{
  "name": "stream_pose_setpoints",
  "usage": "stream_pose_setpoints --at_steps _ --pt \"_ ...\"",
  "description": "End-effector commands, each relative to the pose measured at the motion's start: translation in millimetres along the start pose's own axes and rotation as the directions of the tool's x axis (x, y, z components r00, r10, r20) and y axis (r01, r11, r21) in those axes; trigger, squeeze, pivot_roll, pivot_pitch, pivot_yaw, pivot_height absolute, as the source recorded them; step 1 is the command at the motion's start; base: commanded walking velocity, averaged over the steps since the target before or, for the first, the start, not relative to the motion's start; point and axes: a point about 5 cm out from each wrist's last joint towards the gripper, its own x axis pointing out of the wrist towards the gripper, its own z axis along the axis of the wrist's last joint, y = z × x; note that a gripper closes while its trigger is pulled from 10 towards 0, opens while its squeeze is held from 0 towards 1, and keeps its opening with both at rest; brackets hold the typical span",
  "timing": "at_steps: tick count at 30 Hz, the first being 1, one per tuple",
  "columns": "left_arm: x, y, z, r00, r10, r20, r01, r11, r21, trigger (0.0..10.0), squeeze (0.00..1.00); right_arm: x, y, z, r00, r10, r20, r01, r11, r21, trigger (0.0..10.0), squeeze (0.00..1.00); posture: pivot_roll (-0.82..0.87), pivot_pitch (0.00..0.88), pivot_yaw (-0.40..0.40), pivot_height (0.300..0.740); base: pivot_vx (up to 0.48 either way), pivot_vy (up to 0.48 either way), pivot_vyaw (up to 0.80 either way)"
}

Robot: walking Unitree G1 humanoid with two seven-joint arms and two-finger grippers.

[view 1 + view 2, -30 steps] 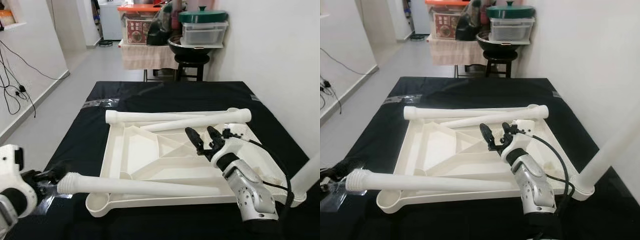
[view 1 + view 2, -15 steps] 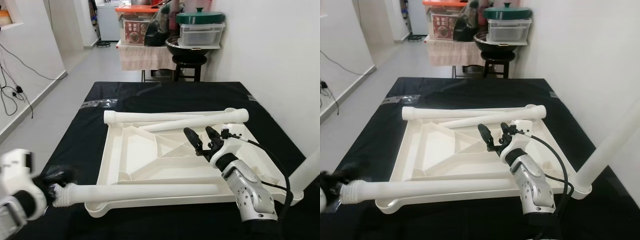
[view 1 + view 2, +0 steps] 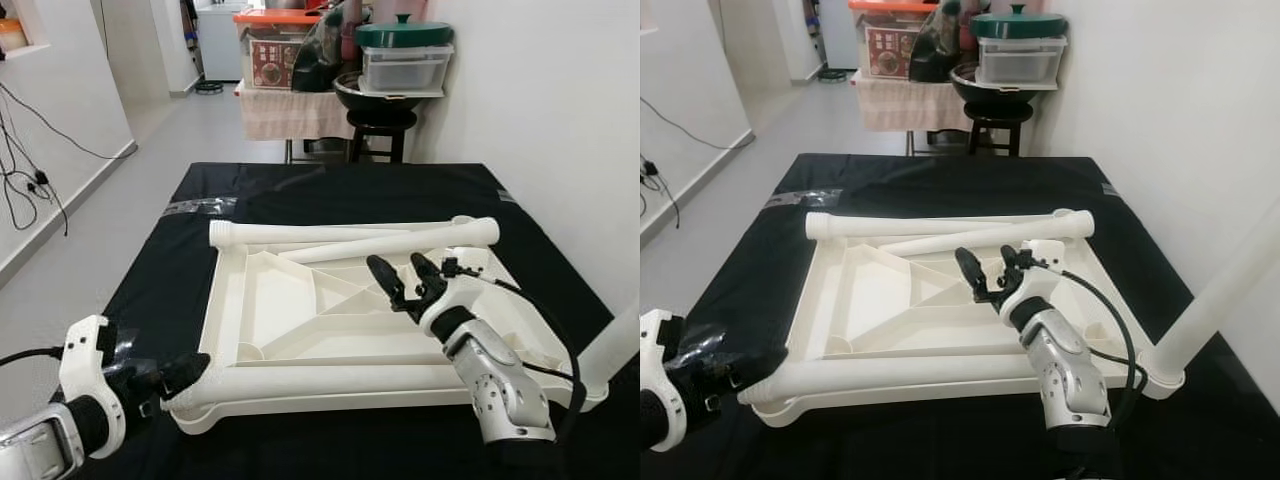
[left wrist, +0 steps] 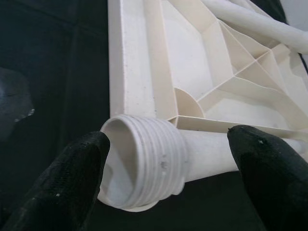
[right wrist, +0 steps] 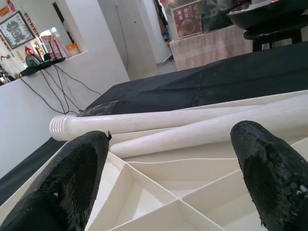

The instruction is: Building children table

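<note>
Along the tabletop's (image 3: 330,320) near edge, left hand (image 4: 168,168) spread around a leg's (image 3: 910,373) threaded end, right hand (image 3: 405,280) released.

No text can be read — the red printed box (image 3: 272,60) on the far side table (image 3: 295,110) carries markings, all too small to make out.

Both pincers (image 3: 178,378) (image 3: 407,279) agape, forward.

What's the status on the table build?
Left gripper fingers open around near leg's threaded end. Right gripper open, hovering over upturned tabletop. Nothing blocking.
</note>
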Motion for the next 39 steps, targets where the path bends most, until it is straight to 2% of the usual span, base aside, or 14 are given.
stream_pose_setpoints --at_steps 1,7,16,18,24,26,31,32,33,34,35,36,38,39 --pt "-1.2 -0.3 -3 1.000 0.000 -0.008 0.000 1.000 0.001 10.0 0.00 -2.5 -0.8 0 1.000 -0.001 -0.001 0.001 1.000 0.011 10.0 0.00 -0.01 0.000 -0.017 0.740 0.000 0.000 0.00" --pt "2.0 -4.2 -10 0.999 -0.039 -0.034 0.038 0.999 -0.026 10.0 0.00 -2.2 -0.7 1 1.000 -0.001 -0.001 0.001 1.000 0.011 10.0 0.00 -0.02 0.000 -0.015 0.740 0.000 0.000 0.00" --pt "9.7 -8.4 -13 0.984 -0.167 -0.059 0.161 0.983 -0.090 10.0 0.00 -2.4 -0.7 2 1.000 -0.003 -0.002 0.003 1.000 0.004 10.0 0.00 -0.03 0.000 -0.016 0.740 0.000 0.000 0.00" --pt "13.3 -9.5 -12 0.969 -0.235 -0.071 0.226 0.968 -0.110 10.0 0.00 -3.0 -0.9 2 1.000 -0.004 -0.003 0.004 1.000 -0.001 10.0 0.00 -0.04 0.000 -0.015 0.740 0.000 0.000 0.00" --pt "13.1 -13.8 -13 0.944 -0.317 -0.096 0.306 0.945 -0.117 10.0 0.00 -4.3 -1.4 2 1.000 -0.006 -0.005 0.006 1.000 -0.007 10.0 0.00 -0.05 0.000 -0.014 0.740 0.000 0.000 0.00" --pt "10.5 -18.6 -16 0.911 -0.381 -0.155 0.370 0.924 -0.099 10.0 0.00 -4.7 -1.8 3 1.000 -0.007 -0.005 0.007 1.000 -0.011 10.0 0.00 -0.05 0.000 -0.016 0.740 0.000 0.000 0.00" --pt "9.3 -19.5 -21 0.883 -0.416 -0.217 0.406 0.909 -0.095 10.0 0.00 -4.9 -1.8 3 1.000 -0.008 -0.006 0.008 1.000 -0.015 10.0 0.00 -0.06 0.000 -0.014 0.740 0.000 0.000 0.00" --pt "9.5 -18.3 -23 0.876 -0.421 -0.235 0.409 0.907 -0.100 9.1 0.00 -5.2 -1.9 3 1.000 -0.008 -0.007 0.008 1.000 -0.018 10.0 0.00 -0.07 0.000 -0.013 0.740 0.000 0.000 0.00" --pt "9.5 -18.3 -23 0.876 -0.421 -0.235 0.409 0.907 -0.100 9.1 0.00 -5.2 -1.9 3 1.000 -0.008 -0.007 0.008 1.000 -0.018 10.0 0.00 -0.07 0.000 -0.013 0.740 0.000 0.000 0.00" --pt "9.2 -18.1 -24 0.864 -0.437 -0.249 0.423 0.899 -0.112 5.8 0.00 -5.4 -1.9 4 1.000 -0.009 -0.007 0.009 1.000 -0.022 10.0 0.00 -0.07 0.000 -0.010 0.740 0.000 0.000 0.00" --pt "9.1 -17.8 -25 0.855 -0.451 -0.257 0.435 0.893 -0.119 5.8 0.00 -5.6 -2.0 4 1.000 -0.009 -0.008 0.009 1.000 -0.025 10.0 0.00 -0.07 0.000 -0.010 0.740 0.000 0.000 0.00" --pt "7.1 -20.4 -26 0.834 -0.484 -0.263 0.467 0.875 -0.130 3.6 0.00 -5.6 -1.8 4 1.000 -0.009 -0.008 0.009 1.000 -0.027 10.0 0.00 -0.07 0.000 -0.010 0.740 0.000 0.000 0.00" --pt "7.1 -20.4 -26 0.834 -0.484 -0.263 0.467 0.875 -0.130 3.6 0.00 -5.6 -1.8 4 1.000 -0.009 -0.008 0.009 1.000 -0.027 10.0 0.00 -0.07 0.000 -0.010 0.740 0.000 0.000 0.00" --pt "5.6 -22.2 -27 0.819 -0.507 -0.268 0.489 0.862 -0.137 3.6 0.00 -5.6 -1.8 4 1.000 -0.009 -0.009 0.009 1.000 -0.029 10.0 0.00 -0.07 0.000 -0.010 0.740 0.000 0.000 0.00"
